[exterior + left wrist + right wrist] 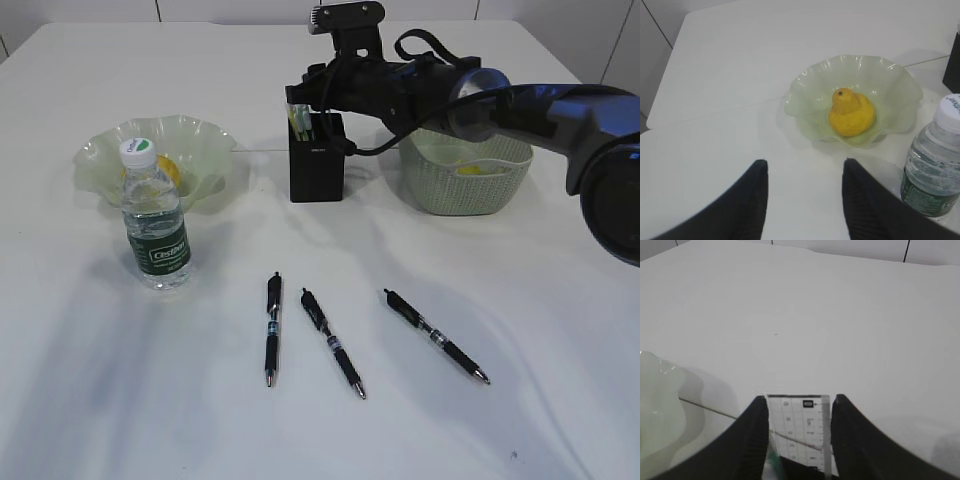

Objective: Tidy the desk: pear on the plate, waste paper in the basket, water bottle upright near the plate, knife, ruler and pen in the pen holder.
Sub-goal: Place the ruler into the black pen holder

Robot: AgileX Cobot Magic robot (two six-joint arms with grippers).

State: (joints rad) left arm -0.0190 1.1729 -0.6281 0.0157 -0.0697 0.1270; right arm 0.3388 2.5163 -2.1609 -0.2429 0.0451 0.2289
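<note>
My right gripper [799, 399] hangs over the black pen holder [316, 170], shut on the clear ruler [800, 425], which stands upright with its lower end in the holder [800, 473]. A green-tipped thing [773, 460] also stands in there; I cannot tell if it is the knife. The yellow pear [852, 112] lies in the pale green plate [805, 90]. The water bottle [155, 225] stands upright in front of the plate [190, 135]. Three pens [272, 328] [333, 342] [436, 335] lie on the desk. My left gripper [805, 162] is open and empty, short of the plate.
The sage-green basket [465, 180] stands right of the pen holder, partly behind my right arm, with something yellowish [470, 168] inside. The desk's far edge [200, 25] runs along the wall.
</note>
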